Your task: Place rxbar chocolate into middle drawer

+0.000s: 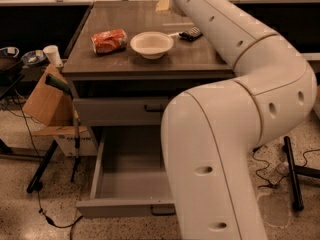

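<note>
— What is met first, nearest the camera?

— The right foreground is filled by the robot arm (240, 114), bent at a large white elbow. To its left the middle drawer (125, 181) is seen pulled out, and nothing is seen in the part of its grey tray that is not hidden by the arm. Above it, a closed drawer front (115, 110) with a dark handle is seen.

— And on the counter top (115, 19)?

— An orange-red crushed can (109, 40) is laid at the left, with a white bowl (152, 44) just beside it. The rxbar chocolate (190, 33) is found past the bowl to the right, flat on the wood and close against the arm.

— Which way is it pointed?

— Its long axis is judged to run aslant, the nearer end toward the bowl and the other toward the back right. Part of it may be hidden by the arm.

— How is it expected to handle?

— It is taken to be light, thin and somewhat bendable, in a slick wrapper. It is best gripped from above, across its short width at mid-length.

— And the gripper?

— Only one finger tip of it is seen. The arm is carried out past the top edge, over the far side of the counter, so whether it is apart or together cannot be told.
</note>
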`<state>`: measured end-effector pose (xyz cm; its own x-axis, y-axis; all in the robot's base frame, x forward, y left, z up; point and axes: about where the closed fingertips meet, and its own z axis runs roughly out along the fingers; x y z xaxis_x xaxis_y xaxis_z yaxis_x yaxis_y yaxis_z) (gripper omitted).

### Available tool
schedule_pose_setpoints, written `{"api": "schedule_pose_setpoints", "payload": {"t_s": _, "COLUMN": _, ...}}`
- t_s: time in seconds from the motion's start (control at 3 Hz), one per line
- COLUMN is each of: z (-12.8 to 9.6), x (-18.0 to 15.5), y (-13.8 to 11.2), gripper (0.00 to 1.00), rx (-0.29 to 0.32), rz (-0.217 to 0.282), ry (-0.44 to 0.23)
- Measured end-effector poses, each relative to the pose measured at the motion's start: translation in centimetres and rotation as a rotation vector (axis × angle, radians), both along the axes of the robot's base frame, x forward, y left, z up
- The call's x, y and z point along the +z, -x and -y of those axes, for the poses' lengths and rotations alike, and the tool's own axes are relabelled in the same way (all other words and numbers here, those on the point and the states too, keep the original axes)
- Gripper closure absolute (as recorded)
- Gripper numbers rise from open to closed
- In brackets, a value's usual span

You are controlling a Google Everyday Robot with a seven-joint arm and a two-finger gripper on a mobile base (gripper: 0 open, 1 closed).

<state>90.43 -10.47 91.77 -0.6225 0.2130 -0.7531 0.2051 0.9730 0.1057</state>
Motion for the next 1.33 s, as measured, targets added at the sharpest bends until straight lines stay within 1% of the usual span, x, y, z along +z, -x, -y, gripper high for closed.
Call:
{"api": "schedule_pose_setpoints", "payload": {"t_s": 0.33, "z": -0.9, "x": -1.0, "y": -0.7, "gripper": 0.00, "rx": 0.004, "rz": -0.013, "ry": 0.003}}
{"api": "schedule_pose_setpoints", "payload": {"t_s": 0.67, "z": -1.8, "x": -2.1, "y": -1.3, "gripper": 0.00, "rx": -0.006, "rz": -0.027, "ry": 0.007}}
{"api": "schedule_pose_setpoints", "payload": {"t_s": 1.33, "z": -1.6, "x": -4.5, "y": -2.1, "gripper": 0.00, "rx": -0.129, "rz": -0.062, "ry": 0.007}}
